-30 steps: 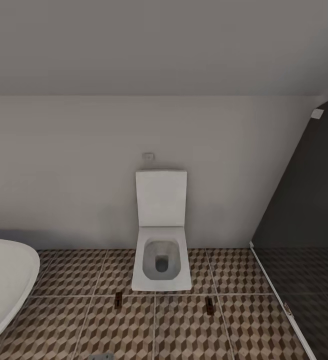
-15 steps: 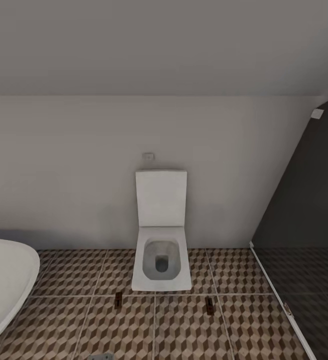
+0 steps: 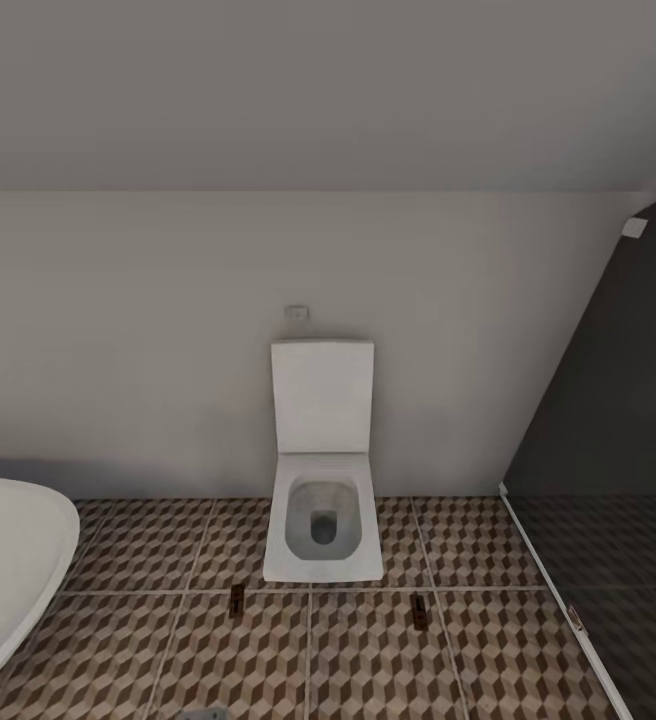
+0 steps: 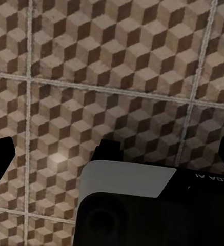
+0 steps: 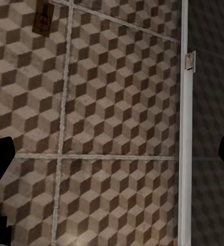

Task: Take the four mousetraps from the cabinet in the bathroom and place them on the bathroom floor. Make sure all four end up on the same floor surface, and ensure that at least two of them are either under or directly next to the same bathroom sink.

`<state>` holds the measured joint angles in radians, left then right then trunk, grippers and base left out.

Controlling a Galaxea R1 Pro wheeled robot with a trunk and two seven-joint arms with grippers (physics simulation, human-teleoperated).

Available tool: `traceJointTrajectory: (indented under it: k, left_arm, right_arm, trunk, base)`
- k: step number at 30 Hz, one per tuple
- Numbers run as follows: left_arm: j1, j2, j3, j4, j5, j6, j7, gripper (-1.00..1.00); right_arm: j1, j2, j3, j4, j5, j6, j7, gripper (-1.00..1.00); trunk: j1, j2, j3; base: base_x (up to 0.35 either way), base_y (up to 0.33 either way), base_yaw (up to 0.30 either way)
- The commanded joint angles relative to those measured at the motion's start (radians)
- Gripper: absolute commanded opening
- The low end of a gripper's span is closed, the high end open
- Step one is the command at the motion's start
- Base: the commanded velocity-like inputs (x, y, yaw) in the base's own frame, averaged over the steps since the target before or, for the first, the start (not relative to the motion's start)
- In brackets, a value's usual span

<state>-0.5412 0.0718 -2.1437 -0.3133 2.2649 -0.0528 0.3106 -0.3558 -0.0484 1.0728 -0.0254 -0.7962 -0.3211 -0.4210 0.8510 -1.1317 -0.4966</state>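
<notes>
Head cam: two mousetraps point(image 3: 236, 601) point(image 3: 420, 611) flat on bathroom floor point(image 3: 368, 660), near toilet point(image 3: 323, 500) front, left/right. Wrist cams: left gripper point(image 4: 114, 154) & right gripper point(image 5: 112, 154) spread wide, empty; right also catches one trap.

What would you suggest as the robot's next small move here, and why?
Probably turn away toward the cabinet: two mousetraps already lie on the bathroom floor before the toilet, and both grippers hang open and empty.
</notes>
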Motion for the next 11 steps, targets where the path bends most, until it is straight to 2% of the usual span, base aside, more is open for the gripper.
traceJointTrajectory:
  k: [1,11]
  left_arm:
    - [-0.002,0.001,-0.007,-0.005,0.006,-0.006,0.004,1.0]
    - [-0.002,0.0,-0.007,-0.009,0.007,-0.006,0.004,1.0]
  right_arm:
    - [0.0,-0.001,0.008,-0.002,-0.009,-0.001,-0.004,1.0]
    - [0.0,-0.001,0.009,-0.002,-0.009,-0.001,-0.004,1.0]
  trunk:
    - [0.0,-0.001,-0.001]
    - [0.0,-0.001,-0.001]
  base:
    - [0.0,0.0,0.0]
    - [0.0,0.0,0.0]
